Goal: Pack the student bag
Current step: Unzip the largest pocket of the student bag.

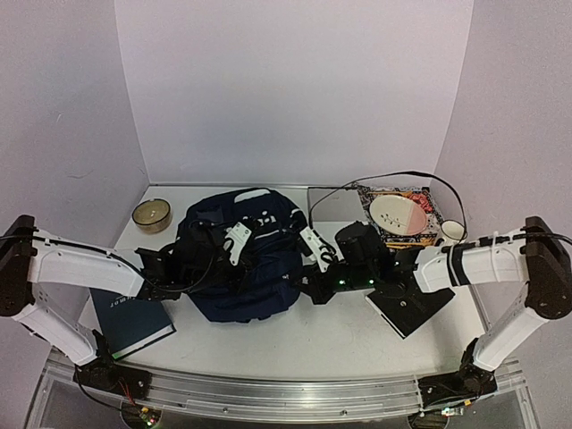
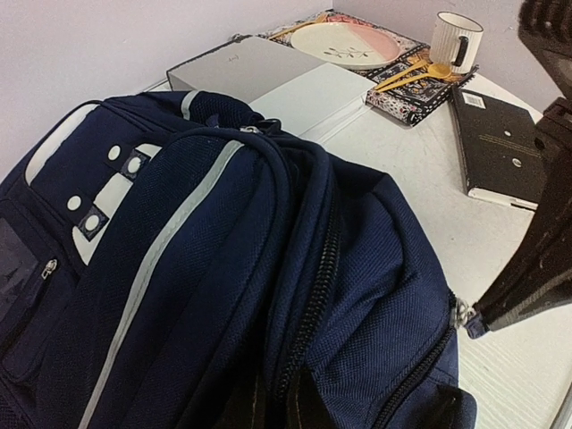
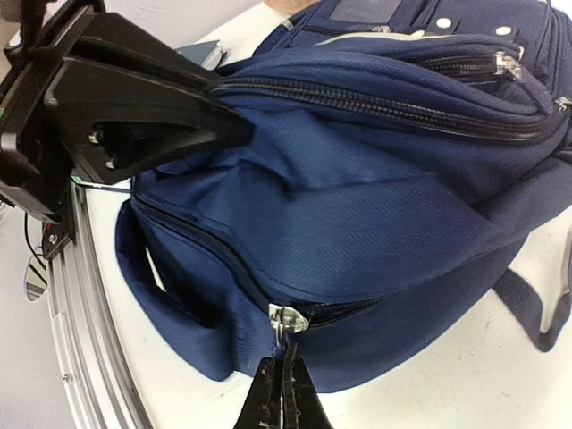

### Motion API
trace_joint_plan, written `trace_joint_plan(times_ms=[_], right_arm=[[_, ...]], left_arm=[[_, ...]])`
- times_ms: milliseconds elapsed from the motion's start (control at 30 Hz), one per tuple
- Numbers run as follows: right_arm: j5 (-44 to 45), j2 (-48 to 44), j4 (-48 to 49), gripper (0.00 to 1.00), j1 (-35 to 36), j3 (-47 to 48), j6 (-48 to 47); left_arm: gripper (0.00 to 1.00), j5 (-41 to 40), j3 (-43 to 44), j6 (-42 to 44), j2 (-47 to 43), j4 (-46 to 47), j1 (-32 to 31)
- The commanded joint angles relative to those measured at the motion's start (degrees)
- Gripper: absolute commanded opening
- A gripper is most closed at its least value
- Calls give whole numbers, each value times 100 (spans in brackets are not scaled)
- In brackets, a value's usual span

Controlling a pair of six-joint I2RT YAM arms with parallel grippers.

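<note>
Pinching the student bag (image 3: 375,206) zipper pull (image 3: 288,319), hidden overhead, is the right gripper (image 3: 284,371).

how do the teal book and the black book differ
The dark teal hardcover book lies left of the navy fabric backpack; the black book lies right of it. The teal book's cover bears white lettering; the black book's bears a white corner label. Both lie closed and flat on the table.

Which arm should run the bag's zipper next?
Right. The right gripper is shut on the zipper pull; the left gripper pinches bag fabric away from it, likely better for bracing.
</note>
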Motion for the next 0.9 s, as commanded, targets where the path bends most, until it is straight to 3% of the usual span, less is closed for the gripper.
trace_joint_plan(times_ms=[0, 200, 367, 467, 600, 867], right_arm=[[-257, 121, 86, 0, 364, 241, 210], [164, 401, 65, 0, 653, 457, 345], [1141, 95, 26, 0, 701, 201, 336], [1514, -242, 18, 6, 593, -86, 151], [1023, -531, 24, 20, 183, -293, 25], [-231, -837, 746, 36, -678, -846, 161]], left_arm=[[0, -58, 516, -619, 174, 437, 58], [0, 593, 882, -1474, 178, 407, 58], [0, 585, 951, -1532, 219, 313, 61], [0, 546, 838, -1553, 175, 274, 62], [0, 561, 785, -1590, 141, 247, 62], [0, 556, 941, -1757, 201, 167, 66]])
